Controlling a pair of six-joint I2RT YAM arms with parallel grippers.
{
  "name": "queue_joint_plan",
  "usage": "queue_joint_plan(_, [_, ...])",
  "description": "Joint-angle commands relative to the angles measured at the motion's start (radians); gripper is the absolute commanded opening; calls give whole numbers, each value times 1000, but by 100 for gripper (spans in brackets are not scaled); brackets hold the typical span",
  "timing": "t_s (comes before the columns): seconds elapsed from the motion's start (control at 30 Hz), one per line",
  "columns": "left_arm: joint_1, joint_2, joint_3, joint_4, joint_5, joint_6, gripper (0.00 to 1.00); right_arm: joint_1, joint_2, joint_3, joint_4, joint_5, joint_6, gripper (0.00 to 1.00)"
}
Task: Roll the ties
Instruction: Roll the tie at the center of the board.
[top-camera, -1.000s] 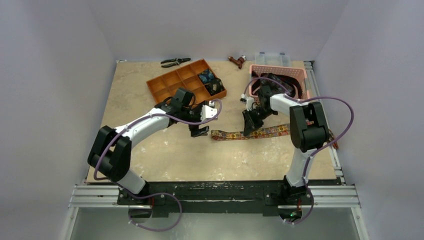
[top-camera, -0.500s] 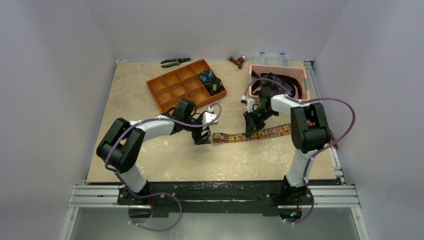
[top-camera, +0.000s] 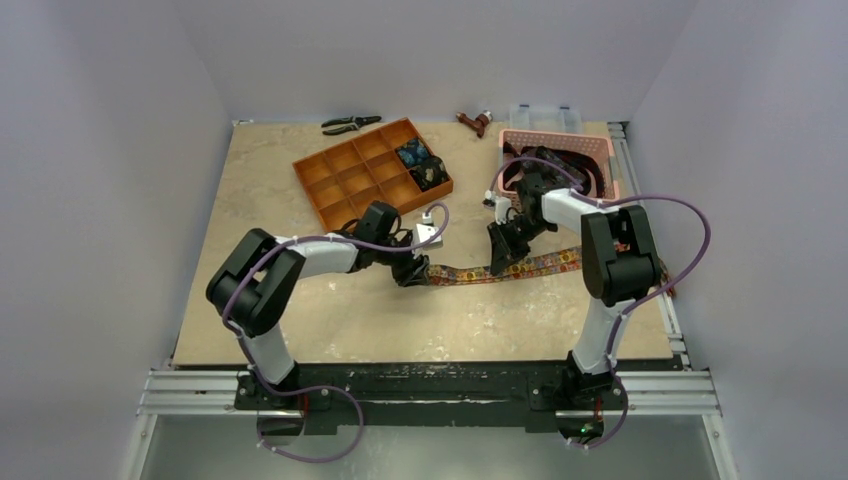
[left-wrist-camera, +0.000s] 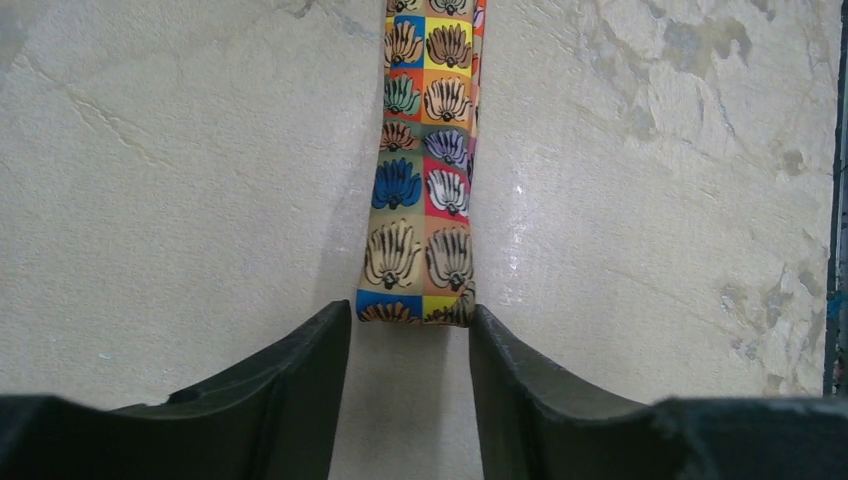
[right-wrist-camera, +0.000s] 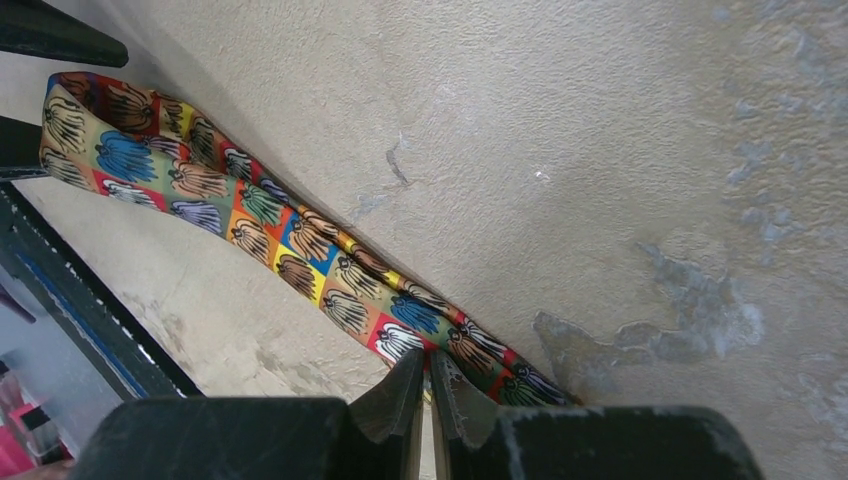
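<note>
Left gripper (left-wrist-camera: 410, 318), fingers spread, brackets the near end of the orange-yellow-red tie (left-wrist-camera: 425, 180). The strip lies flat on the table (top-camera: 300, 320), its long axis running to 3 o'clock from those fingers. Farther along, the right gripper (right-wrist-camera: 428, 368), fingers closed, touches the tie's edge; whether it pinches fabric cannot be told. The print is a grid of fan-shaped motifs.
</note>
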Motion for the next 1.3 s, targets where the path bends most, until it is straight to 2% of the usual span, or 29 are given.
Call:
queue_joint_plan(0.0, [-2, -22, 3, 74, 20, -32, 40, 28, 29, 9, 35, 34, 12, 9])
queue_joint_plan(0.13, [1, -62, 20, 50, 38, 0, 27, 58, 41, 25, 61, 23, 34, 9])
queue_joint_plan(0.23, [1, -82, 42, 25, 63, -5, 22, 82, 61, 46, 85, 1, 65, 10])
queue_joint_plan(0.43, [0, -78, 75, -28, 51, 54, 22, 107, 94, 80, 120, -47, 114, 11])
queue_joint_plan(0.6, [1, -62, 82, -90, 39, 91, 24, 105, 62, 79, 52, -57, 46, 15])
queue_joint_plan(0.73, [-1, -40, 76, -111, 27, 110, 24, 101, -2, 62, 31, -112, 27, 28])
queue_joint_plan(0.87, [-3, -26, 74, -113, 16, 127, 24, 102, -25, 84, 50, -243, 85, 37])
queue_joint_plan(0.97, [-5, -22, 83, -113, 18, 123, 24, 107, -10, 96, 87, -318, 149, 40])
queue_joint_plan(1.27, [-34, 5, 124, -135, 3, 111, 24, 123, 54, 121, 139, -394, 230, 49])
